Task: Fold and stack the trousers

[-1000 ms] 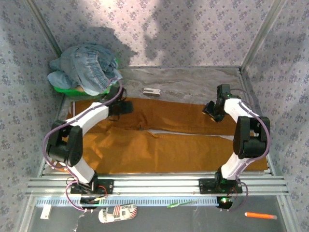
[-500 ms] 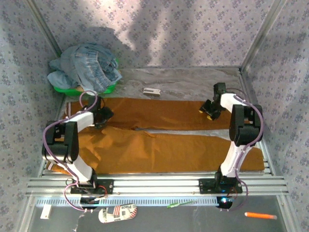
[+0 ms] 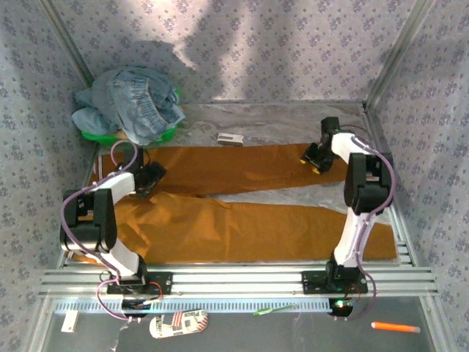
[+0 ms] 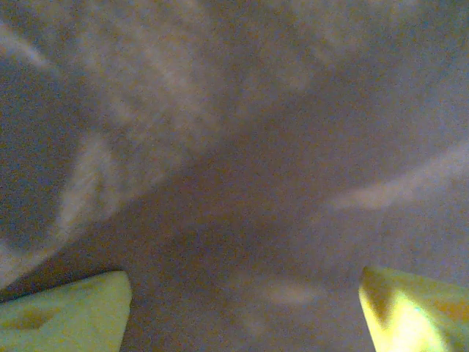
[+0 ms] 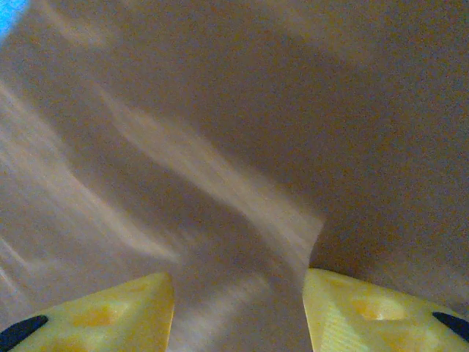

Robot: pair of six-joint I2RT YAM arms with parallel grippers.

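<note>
Ochre-orange trousers lie flat on the table, waist at the left, two legs running to the right with a pale strip of table showing between them; the near leg reaches almost to the right edge and the far leg ends by the right arm. Left gripper sits low over the waist end at the top of the far leg. In the left wrist view its yellow fingertips are spread wide at the bottom corners, with nothing between them but blurred cloth. Right gripper is down at the far leg's cuff end; in the right wrist view its fingers are parted too, with blurred brownish cloth and a paler surface under them, and I cannot tell whether they touch the cloth. Clutter: a heap of blue denim jeans piled on a green basket at the far left corner, just beyond the waistband and close to the left arm. A small pale rectangular object lies on bare table just beyond the far leg, between the arms. An aluminium rail runs along the near edge and carries both bases. In front of the rail are a red-and-white striped item, a thin green stick and an orange pen, all well apart from the trousers. Patterned walls close in three sides.
</note>
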